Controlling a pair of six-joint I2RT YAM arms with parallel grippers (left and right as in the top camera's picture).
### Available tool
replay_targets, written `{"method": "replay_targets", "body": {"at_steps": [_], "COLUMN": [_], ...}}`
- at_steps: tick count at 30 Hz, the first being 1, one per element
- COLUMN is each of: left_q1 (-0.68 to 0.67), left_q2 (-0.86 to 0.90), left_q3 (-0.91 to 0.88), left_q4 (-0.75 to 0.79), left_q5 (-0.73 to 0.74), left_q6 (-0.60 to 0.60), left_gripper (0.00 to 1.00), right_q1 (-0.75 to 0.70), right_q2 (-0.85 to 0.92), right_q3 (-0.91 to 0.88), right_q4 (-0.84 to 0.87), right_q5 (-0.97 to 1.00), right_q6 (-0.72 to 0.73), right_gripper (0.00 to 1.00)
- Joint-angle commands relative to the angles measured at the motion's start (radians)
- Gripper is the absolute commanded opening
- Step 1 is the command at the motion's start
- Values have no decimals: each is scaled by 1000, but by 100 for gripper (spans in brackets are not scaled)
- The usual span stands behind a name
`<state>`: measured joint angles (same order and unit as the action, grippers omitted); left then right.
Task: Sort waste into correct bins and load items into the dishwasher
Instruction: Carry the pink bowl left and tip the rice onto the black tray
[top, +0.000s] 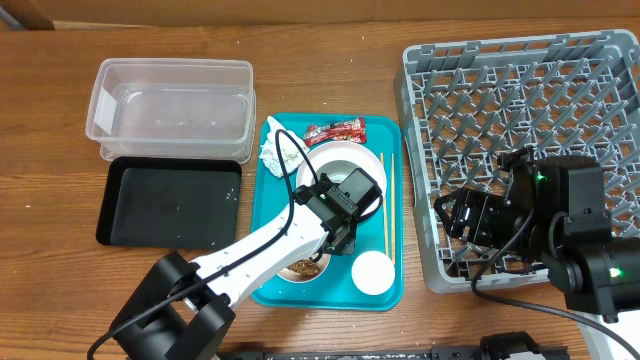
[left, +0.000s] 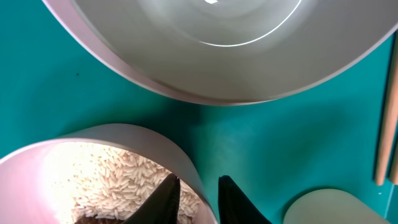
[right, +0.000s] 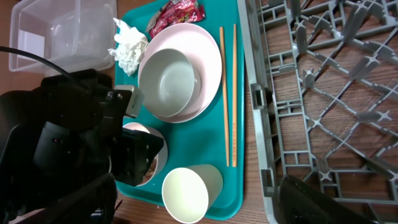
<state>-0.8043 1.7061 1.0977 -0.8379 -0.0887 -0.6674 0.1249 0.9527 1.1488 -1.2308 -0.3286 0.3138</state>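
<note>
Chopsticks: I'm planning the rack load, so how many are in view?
2. One chopstick lies nearer the pink plate, the other nearer the dish rack; both are parallel on the teal tray. None appears hidden.

The left arm (top: 270, 240) hides most of the rice bowl (top: 300, 270), and the dish rack (top: 520, 90) runs off frame.

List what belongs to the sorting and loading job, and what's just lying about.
Job: napkin, red wrapper, rice bowl, pink plate, white bowl, cup, chopsticks, clear tub, black tray, grey rack.
Lying about: teal serving tray, table.
</note>
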Motion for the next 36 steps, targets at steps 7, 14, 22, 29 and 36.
{"method": "replay_targets", "body": {"at_steps": [7,14,22,29,36], "left_q1": [-1,-1,42,266,627], "left_q2": [72,34,-150,-346,-422], "left_q3": [15,35,84,83,82], "left_q4": [-22,-59,-146,-205,-208], "left_q5": [16,42,42,149,446], "left_q6": [44,34,10,32,212], "left_gripper": [4,4,4,4,4], "right_q1": [-2,-2,-2,-2,-2], "right_q2": [-7,-7,-7,-7,-7], "right_q3": [23,23,23,23,23], "right_q4": [2,2,2,1,-6], "right_q5": [18,22,22,22,22], "right_q6": [-7,-7,-7,-7,-7], "right_gripper": [85,85,86,86,86]}}
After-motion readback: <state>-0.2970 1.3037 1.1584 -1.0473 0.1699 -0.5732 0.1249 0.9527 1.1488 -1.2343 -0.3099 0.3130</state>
